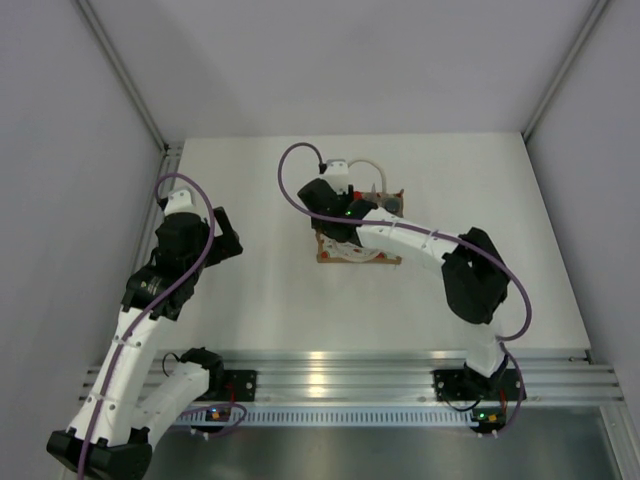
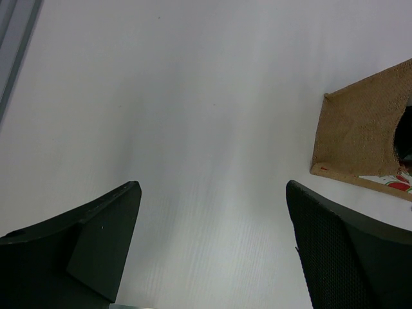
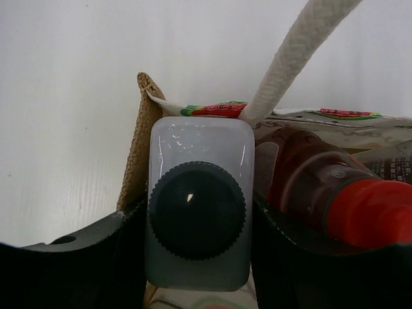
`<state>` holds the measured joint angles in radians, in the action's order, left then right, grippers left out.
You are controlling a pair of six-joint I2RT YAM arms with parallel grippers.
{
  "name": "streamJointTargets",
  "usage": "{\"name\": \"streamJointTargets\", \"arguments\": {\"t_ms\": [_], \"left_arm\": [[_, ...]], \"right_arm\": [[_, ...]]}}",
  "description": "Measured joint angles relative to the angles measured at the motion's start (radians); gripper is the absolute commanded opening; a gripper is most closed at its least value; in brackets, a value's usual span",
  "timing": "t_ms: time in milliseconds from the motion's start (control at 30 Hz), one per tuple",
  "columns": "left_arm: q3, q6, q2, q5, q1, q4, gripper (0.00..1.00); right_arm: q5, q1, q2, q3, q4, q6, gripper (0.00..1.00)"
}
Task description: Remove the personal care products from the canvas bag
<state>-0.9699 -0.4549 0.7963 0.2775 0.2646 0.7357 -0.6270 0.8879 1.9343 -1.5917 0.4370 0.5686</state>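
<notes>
The canvas bag (image 1: 352, 252) stands mid-table, its tan side (image 2: 358, 129) also showing in the left wrist view. My right gripper (image 1: 345, 207) reaches into its top. In the right wrist view that gripper (image 3: 196, 220) is shut on the white bottle (image 3: 198, 138) with the dark ribbed cap, a finger (image 3: 96, 257) pressed against each side. The red nozzle-topped bottle (image 3: 364, 215) lies just right of it inside the bag (image 3: 134, 158). A grey cap (image 1: 393, 204) peeks from the bag's far right. My left gripper (image 2: 212, 193) hangs open over bare table, left of the bag.
A cream rope handle (image 3: 293, 55) rises behind the white bottle, and another lies at the bag's near side. White table (image 1: 260, 190) lies all round the bag. Side walls stand at left and right; an aluminium rail (image 1: 330, 365) runs along the near edge.
</notes>
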Motion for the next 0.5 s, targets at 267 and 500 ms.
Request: {"name": "streamJointTargets", "arguments": {"t_ms": [267,500], "left_arm": [[0.000,0.000,0.000,0.000,0.000,0.000,0.98],[0.000,0.000,0.000,-0.001,0.000,0.000,0.98]], "right_arm": [[0.000,-0.008,0.028,-0.012,0.000,-0.005,0.54],[0.000,-0.013,0.045,-0.014,-0.008,-0.008,0.51]]}}
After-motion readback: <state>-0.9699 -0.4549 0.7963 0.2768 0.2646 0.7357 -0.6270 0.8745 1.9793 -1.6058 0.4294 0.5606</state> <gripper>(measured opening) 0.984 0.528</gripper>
